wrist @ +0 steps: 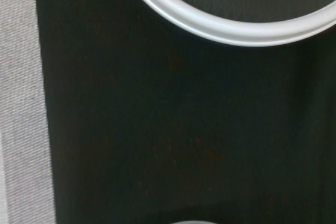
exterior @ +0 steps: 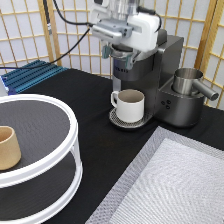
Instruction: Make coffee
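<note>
My gripper [exterior: 119, 36] hangs at the exterior view's top, right on the head of the dark grey coffee machine [exterior: 167, 55]. A white handled mug [exterior: 129, 104] stands on the machine's round drip tray [exterior: 116, 120], under the spout. The coffee pod is hidden or out of view. The wrist view shows only black tablecloth [wrist: 172, 130], a curved white rim [wrist: 225, 30] and a strip of the grey mat.
A white two-tier round shelf [exterior: 70, 150] stands at the exterior view's left with a tan handleless cup [exterior: 7, 147] on its top tier. A steel jug [exterior: 188, 80] sits on the machine's right side. A grey mat [exterior: 170, 185] covers the bottom right. A blue rack [exterior: 30, 75] lies at the back left.
</note>
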